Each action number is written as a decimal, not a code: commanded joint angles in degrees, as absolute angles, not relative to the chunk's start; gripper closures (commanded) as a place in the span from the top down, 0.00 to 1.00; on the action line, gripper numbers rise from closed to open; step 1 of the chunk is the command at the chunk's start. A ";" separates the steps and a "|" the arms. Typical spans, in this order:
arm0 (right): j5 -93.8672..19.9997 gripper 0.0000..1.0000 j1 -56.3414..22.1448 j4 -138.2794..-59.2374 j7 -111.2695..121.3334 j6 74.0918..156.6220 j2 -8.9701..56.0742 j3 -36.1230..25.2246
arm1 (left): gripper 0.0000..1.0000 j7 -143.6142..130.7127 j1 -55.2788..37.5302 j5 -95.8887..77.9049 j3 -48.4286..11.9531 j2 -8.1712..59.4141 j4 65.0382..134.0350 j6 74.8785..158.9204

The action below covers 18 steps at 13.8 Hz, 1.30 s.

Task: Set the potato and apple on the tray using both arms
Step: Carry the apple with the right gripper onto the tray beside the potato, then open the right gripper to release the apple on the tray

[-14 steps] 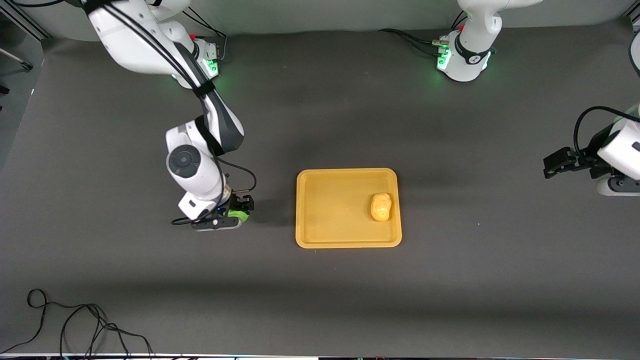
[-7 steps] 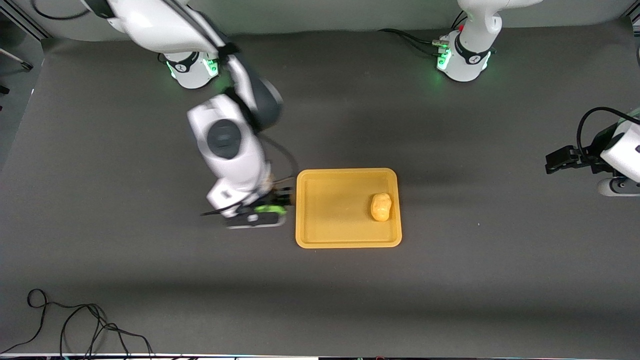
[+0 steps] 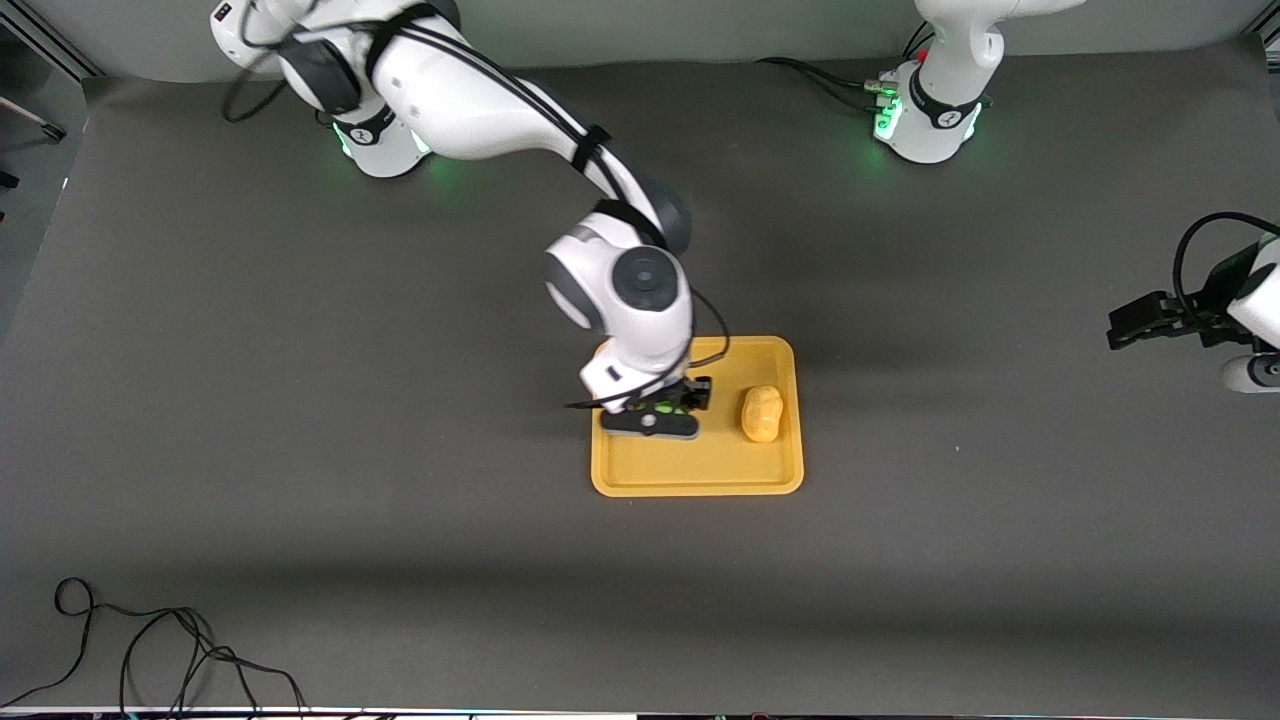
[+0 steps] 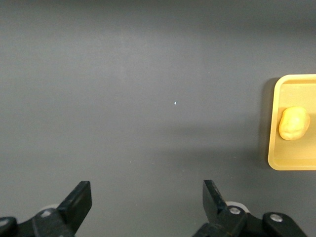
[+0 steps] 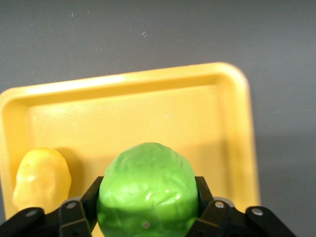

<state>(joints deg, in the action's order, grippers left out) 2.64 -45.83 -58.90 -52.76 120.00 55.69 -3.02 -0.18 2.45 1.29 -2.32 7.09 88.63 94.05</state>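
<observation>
The yellow-orange tray (image 3: 700, 478) lies mid-table. The potato (image 3: 762, 413) rests in it near the rim toward the left arm's end; it also shows in the right wrist view (image 5: 42, 180) and the left wrist view (image 4: 294, 123). My right gripper (image 3: 668, 405) is over the tray's middle, shut on the green apple (image 5: 147, 192), which shows only as slivers of green (image 3: 662, 407) in the front view. My left gripper (image 3: 1140, 325) is open and empty, held off at the left arm's end of the table; the left wrist view shows its fingertips (image 4: 79, 200) wide apart over bare mat.
The tray's rim also shows in the right wrist view (image 5: 128, 79) and the left wrist view (image 4: 272, 123). A black cable (image 3: 150, 650) lies loose on the mat near the front camera at the right arm's end. The dark mat (image 3: 300, 420) surrounds the tray.
My right arm has carried the apple from the mat at the right arm's end across to over the tray's middle. The left gripper has drifted slightly outward.
</observation>
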 commanded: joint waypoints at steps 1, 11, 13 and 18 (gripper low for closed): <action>4.04 0.46 -46.58 -54.40 -55.02 123.04 61.16 -3.87 | 1.00 -0.70 -1.14 -1.31 1.40 7.12 87.71 94.04; 4.04 1.00 -46.41 -54.14 -55.02 120.27 61.45 -4.39 | 1.00 0.44 -5.19 -2.46 6.50 7.29 87.98 93.25; 3.87 1.00 -45.71 -54.14 -54.67 113.76 55.93 -4.48 | 1.00 2.36 -4.92 -2.55 6.77 7.29 87.89 93.52; 3.60 1.00 -38.51 -55.80 -48.21 95.75 40.46 -4.22 | 1.00 3.69 -2.90 -3.96 6.77 7.56 87.54 93.96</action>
